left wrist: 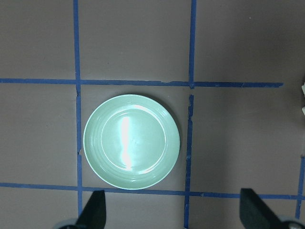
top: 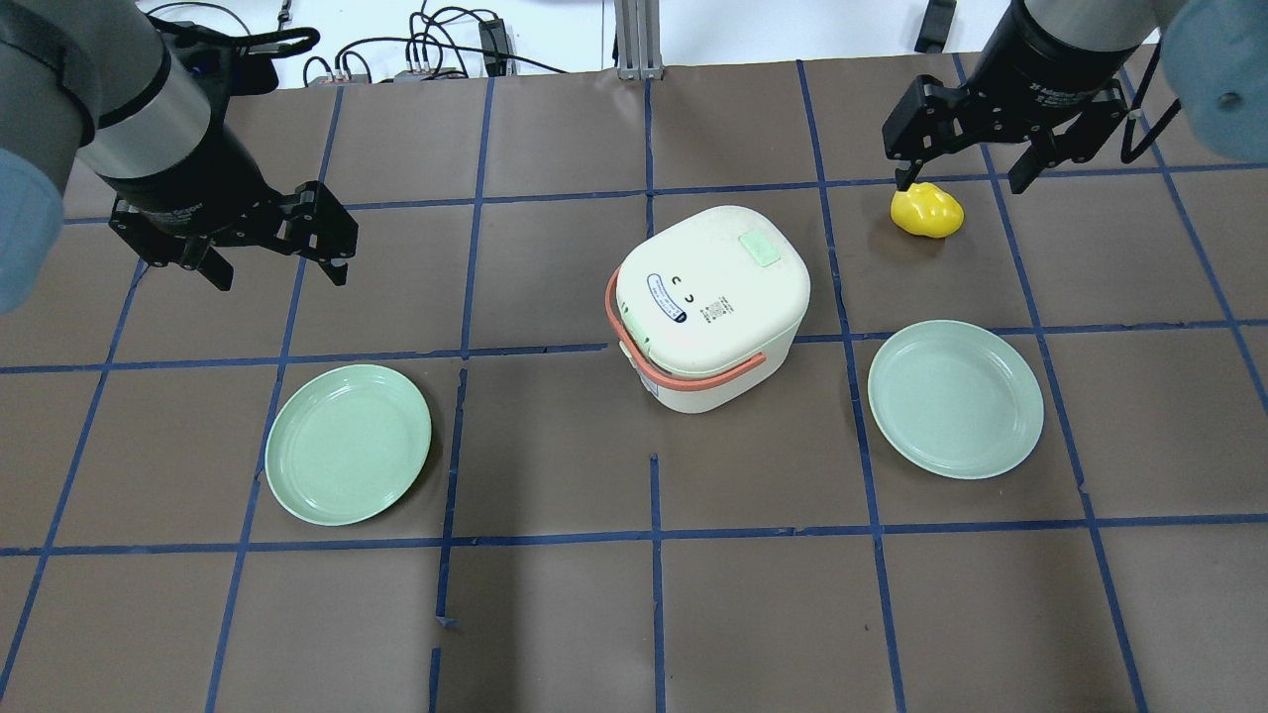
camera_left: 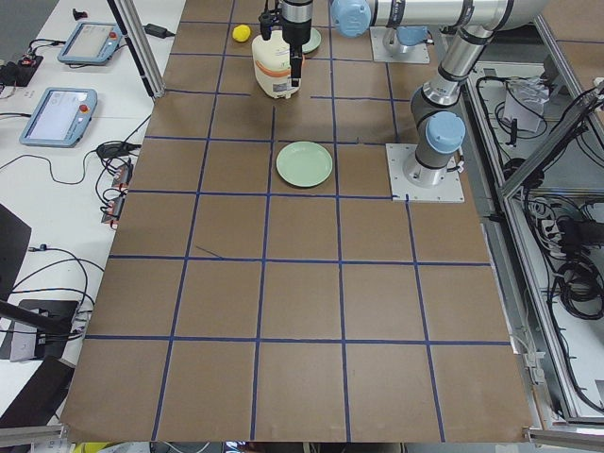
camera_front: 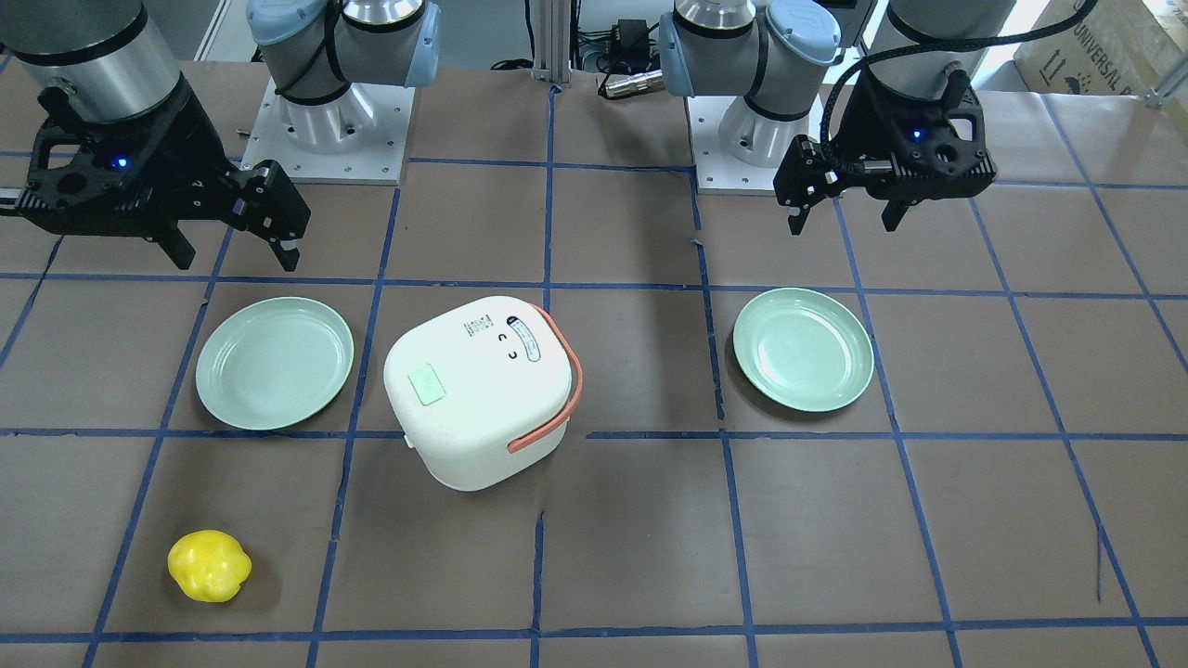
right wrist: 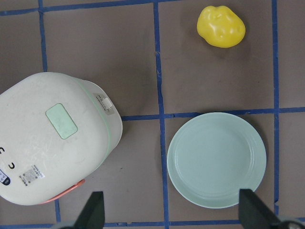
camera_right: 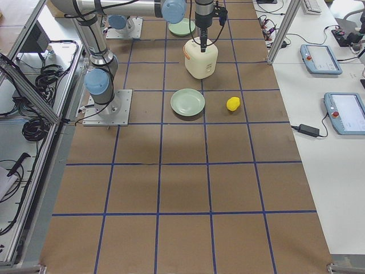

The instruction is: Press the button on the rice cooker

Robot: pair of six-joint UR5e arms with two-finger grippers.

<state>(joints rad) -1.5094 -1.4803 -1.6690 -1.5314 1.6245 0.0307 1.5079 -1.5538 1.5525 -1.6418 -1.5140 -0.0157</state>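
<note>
The white rice cooker stands mid-table with its lid shut and its salmon-orange handle folded down. It also shows in the overhead view and the right wrist view. A mint-green patch sits on its lid and a small white latch on its side. The inner pot is hidden. My left gripper is open and empty, high above the table and well to the cooker's left. My right gripper is open and empty, high up to the cooker's right, short of a yellow toy.
Two mint-green plates flank the cooker, one on my left and one on my right. A yellow toy pepper lies beyond the right plate. Blue tape lines grid the brown table.
</note>
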